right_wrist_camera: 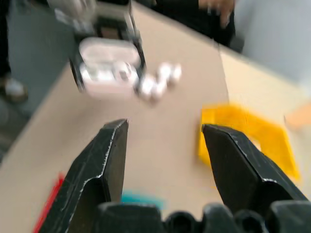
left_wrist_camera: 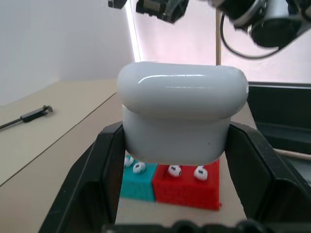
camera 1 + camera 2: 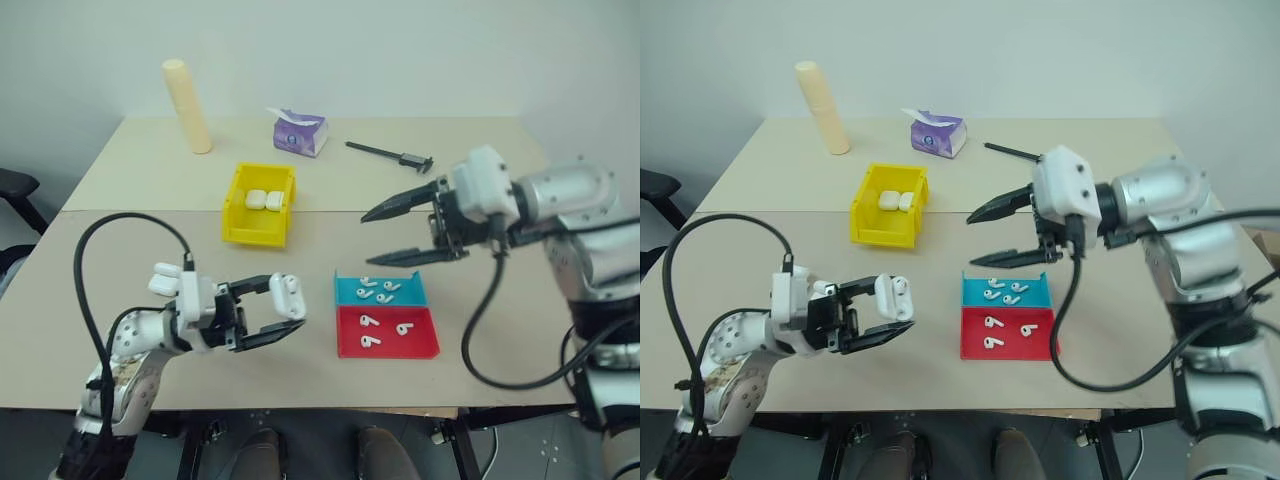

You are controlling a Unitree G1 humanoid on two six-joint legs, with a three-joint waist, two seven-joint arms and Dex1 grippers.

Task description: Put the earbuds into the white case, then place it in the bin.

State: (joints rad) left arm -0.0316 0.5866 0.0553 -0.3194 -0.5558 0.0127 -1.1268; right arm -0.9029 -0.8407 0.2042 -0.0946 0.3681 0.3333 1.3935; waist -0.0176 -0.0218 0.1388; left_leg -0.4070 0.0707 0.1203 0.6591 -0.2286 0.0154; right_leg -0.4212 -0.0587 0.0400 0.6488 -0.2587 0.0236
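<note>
Beige table (image 3: pixel 105 310). Yellow bin (image 3: pixel 258 203) near its middle, two white cases inside. Right gripper (image 3: pixel 392 233) raised above the trays, jaws spread, empty. Left gripper (image 3: pixel 283 315) clamped on the white case (image 3: pixel 287 295), lid open, above the table. Red tray (image 3: pixel 385 333) and teal tray (image 3: pixel 378 290) touching, earbuds (image 3: pixel 370 320) scattered in both.

The white case (image 3: pixel 287 295), glossy and rounded, sits raised off the bench with its lid seemingly open. The earbuds (image 3: pixel 383 320), tiny and white, lie scattered in the teal and red trays. The bin (image 3: pixel 259 204), yellow and tall-walled, stands farther back holding two cases.
</note>
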